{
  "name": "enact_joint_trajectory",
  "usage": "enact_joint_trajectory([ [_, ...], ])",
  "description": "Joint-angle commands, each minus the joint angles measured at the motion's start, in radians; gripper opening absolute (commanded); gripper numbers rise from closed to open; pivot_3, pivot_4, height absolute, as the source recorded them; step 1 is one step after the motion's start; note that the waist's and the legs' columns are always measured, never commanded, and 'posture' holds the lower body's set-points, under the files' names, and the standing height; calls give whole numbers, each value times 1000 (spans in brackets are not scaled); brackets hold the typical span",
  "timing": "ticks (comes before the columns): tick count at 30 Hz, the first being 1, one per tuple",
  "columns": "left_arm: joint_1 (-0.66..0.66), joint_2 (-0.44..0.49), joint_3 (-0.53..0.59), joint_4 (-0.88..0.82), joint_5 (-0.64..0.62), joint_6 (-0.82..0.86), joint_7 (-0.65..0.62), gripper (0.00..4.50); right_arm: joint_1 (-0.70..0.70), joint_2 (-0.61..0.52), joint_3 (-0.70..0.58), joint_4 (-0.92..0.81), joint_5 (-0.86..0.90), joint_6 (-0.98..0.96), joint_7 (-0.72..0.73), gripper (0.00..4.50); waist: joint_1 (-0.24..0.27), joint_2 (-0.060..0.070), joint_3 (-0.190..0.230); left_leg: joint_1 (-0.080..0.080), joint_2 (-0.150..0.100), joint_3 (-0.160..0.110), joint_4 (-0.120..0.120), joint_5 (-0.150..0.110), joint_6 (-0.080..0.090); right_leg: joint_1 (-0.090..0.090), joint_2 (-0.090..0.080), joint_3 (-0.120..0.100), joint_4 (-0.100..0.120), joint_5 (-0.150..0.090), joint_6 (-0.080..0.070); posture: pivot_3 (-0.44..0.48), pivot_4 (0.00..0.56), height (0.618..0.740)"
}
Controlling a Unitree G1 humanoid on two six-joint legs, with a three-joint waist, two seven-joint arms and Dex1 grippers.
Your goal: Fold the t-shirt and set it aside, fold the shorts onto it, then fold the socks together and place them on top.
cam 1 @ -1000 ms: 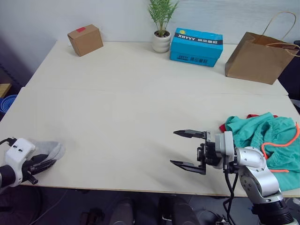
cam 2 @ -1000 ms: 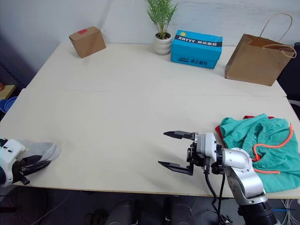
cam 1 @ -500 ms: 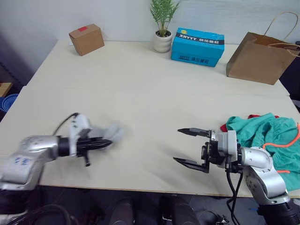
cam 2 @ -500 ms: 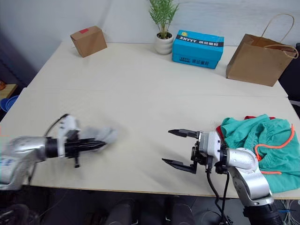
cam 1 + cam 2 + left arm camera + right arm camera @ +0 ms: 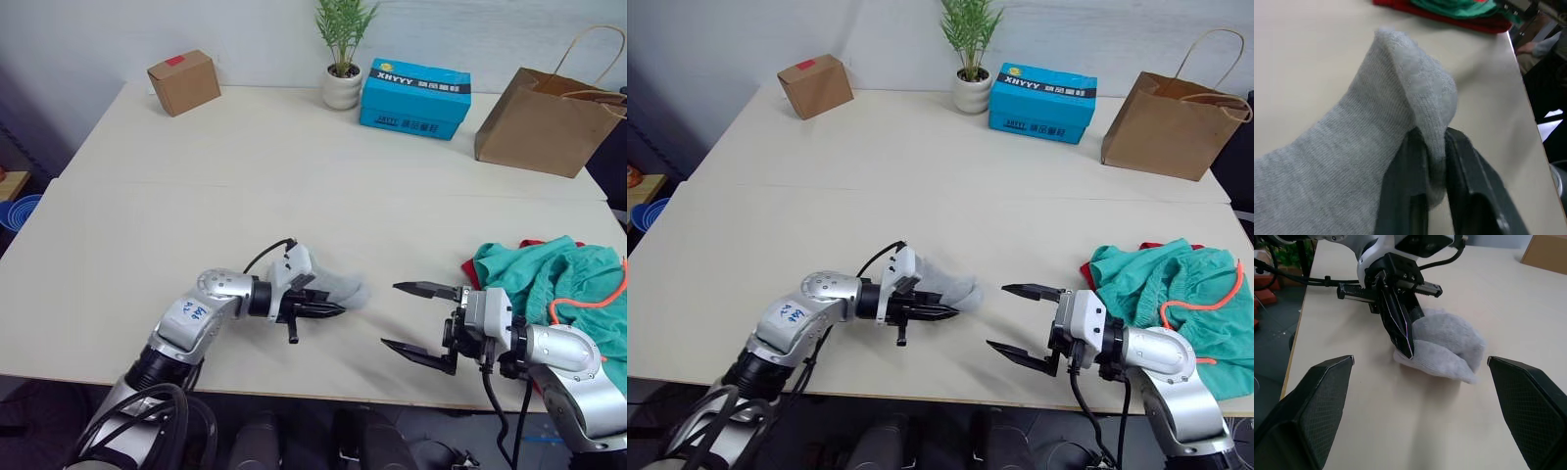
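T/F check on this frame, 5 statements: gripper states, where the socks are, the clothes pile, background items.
1. The left gripper is shut on the socks. True.
2. The right gripper is shut on the shorts. False: its fingers are spread wide and hold nothing; it faces the socks.
3. The shorts lie on top of the t-shirt near the table's right edge. True: only a red edge shows beneath the teal cloth.
4. The socks already rest on the shorts. False: they are near the table's front middle, apart from the pile.
5. The potted plant stands between the cardboard box and the blue box. True.
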Motion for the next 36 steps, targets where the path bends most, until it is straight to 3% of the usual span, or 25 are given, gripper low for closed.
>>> enact_joint_trajectory([
  [1,-14,-25,39,-33,-14,-110,-31,1939,36,-36,-23,-49,7,48,-10,4500,1,0,0,0,0,0,0,0,0,0,0,0,0,0,0,0,150,740],
  [5,-6,11,69,-48,-44,-148,-108,3227,52,-49,-36,-51,-2,51,-16,4500,-1,0,0,0,0,0,0,0,0,0,0,0,0,0,0,0,150,740],
  [8,3,44,160,-25,-125,-162,-176,4169,46,-47,-39,-51,4,58,-27,4500,-3,0,0,1,0,0,-1,1,0,0,1,0,0,0,0,0,150,740],
  [12,-21,156,292,143,-78,-241,-190,4169,33,-40,-5,-78,39,128,-40,4500,-3,0,0,0,1,0,0,1,0,0,1,0,0,0,0,0,150,740],
  [14,-31,208,303,246,-25,-334,-215,4208,28,-35,30,-84,24,139,-36,4103,-4,0,0,1,1,0,-1,1,0,0,1,0,0,1,-1,0,150,740],
  [17,-73,231,317,421,54,-480,-191,3607,29,-23,102,-65,-43,124,-37,3261,1,0,0,0,1,0,-1,1,0,-1,1,0,-1,1,-1,0,150,740],
  [22,-160,194,258,630,222,-720,-110,2000,5,17,210,4,-166,105,-86,1411,8,-2,0,-3,-1,0,1,0,3,-1,-1,-1,-3,2,2,0,150,740],
  [26,-216,133,222,763,261,-781,-128,713,-45,53,260,49,-216,110,-103,20,2,-2,0,-3,-2,2,3,0,5,0,-3,0,-3,4,5,0,150,740],
  [28,-245,118,203,819,293,-825,-133,30,-85,76,273,77,-238,118,-124,0,-4,-3,0,-3,-3,3,3,0,4,0,-4,0,-3,4,5,0,150,740],
  [32,-274,92,178,866,311,-852,-161,8,-162,96,299,144,-280,120,-125,0,-12,-4,1,-2,-2,5,3,1,3,-2,-3,1,-1,4,5,0,150,740],
  [36,-239,88,162,804,267,-781,-280,8,-217,104,302,187,-270,138,-110,0,-14,-4,1,-2,-2,5,3,2,2,-2,-3,1,-1,4,5,0,150,740],
])
